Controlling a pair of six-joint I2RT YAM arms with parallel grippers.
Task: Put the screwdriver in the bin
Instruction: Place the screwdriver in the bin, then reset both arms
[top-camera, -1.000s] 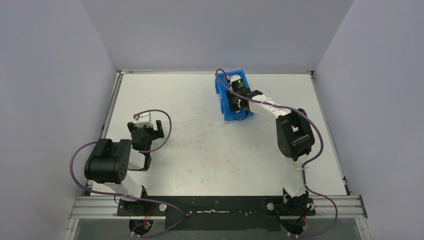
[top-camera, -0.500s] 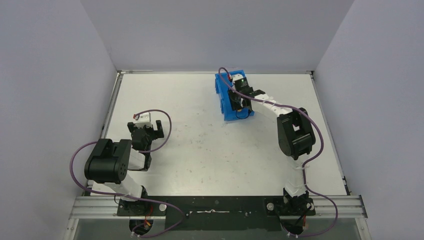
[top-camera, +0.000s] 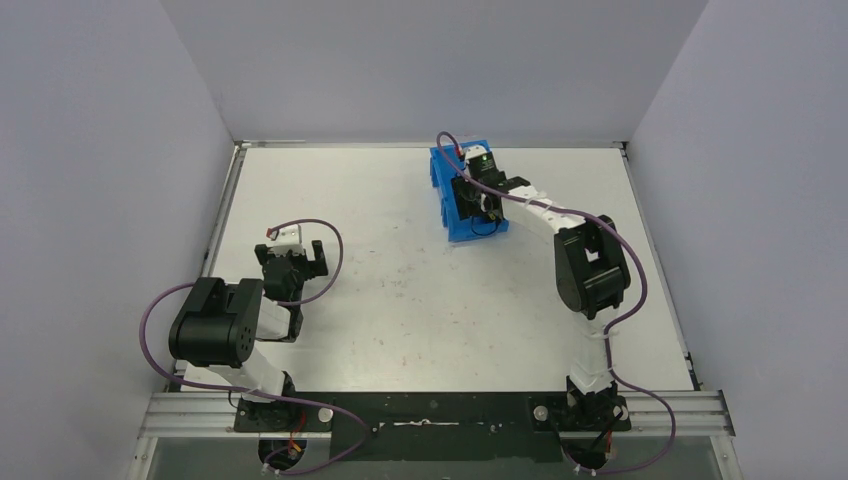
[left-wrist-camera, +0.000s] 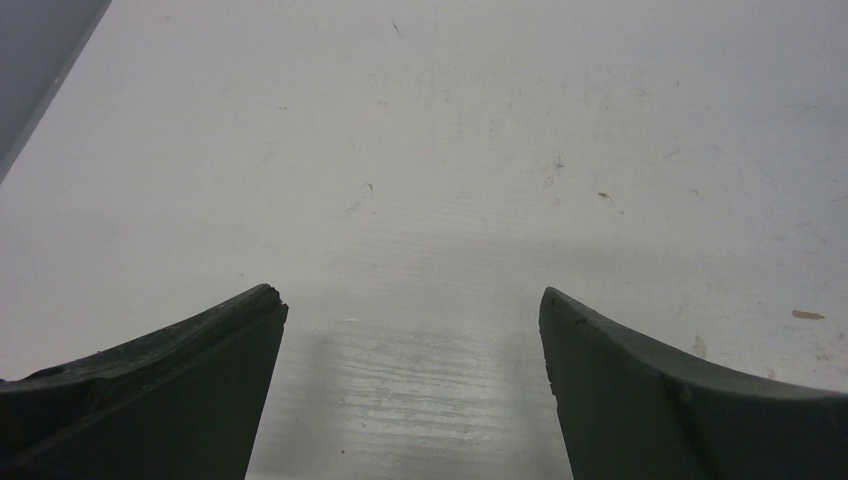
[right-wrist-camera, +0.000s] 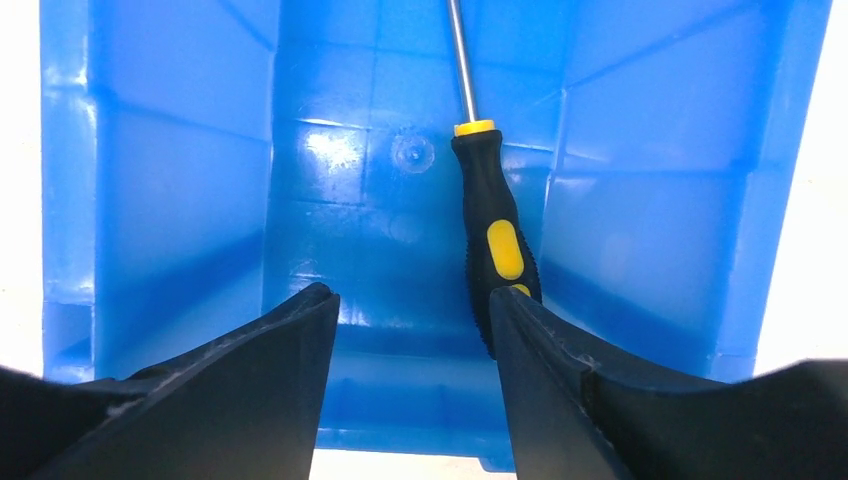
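The screwdriver (right-wrist-camera: 492, 230), with a yellow-and-black handle and thin shaft, lies on the floor of the blue bin (right-wrist-camera: 170, 200), handle end toward the camera, partly hidden behind my right finger. My right gripper (right-wrist-camera: 410, 305) is open and empty above the bin's inside; nothing is between its jaws. In the top view the right gripper (top-camera: 478, 200) hangs over the bin (top-camera: 443, 190) at the table's far middle; the screwdriver is hidden there by the wrist. My left gripper (left-wrist-camera: 410, 300) is open and empty over bare table, also in the top view (top-camera: 300, 255) at the left.
The white table (top-camera: 400, 290) is walled by grey panels at the left, back and right. Purple cables loop off both arms. The arms' bases sit on a black rail at the near edge.
My right gripper has shifted slightly farther back over the bin. The left arm has not moved.
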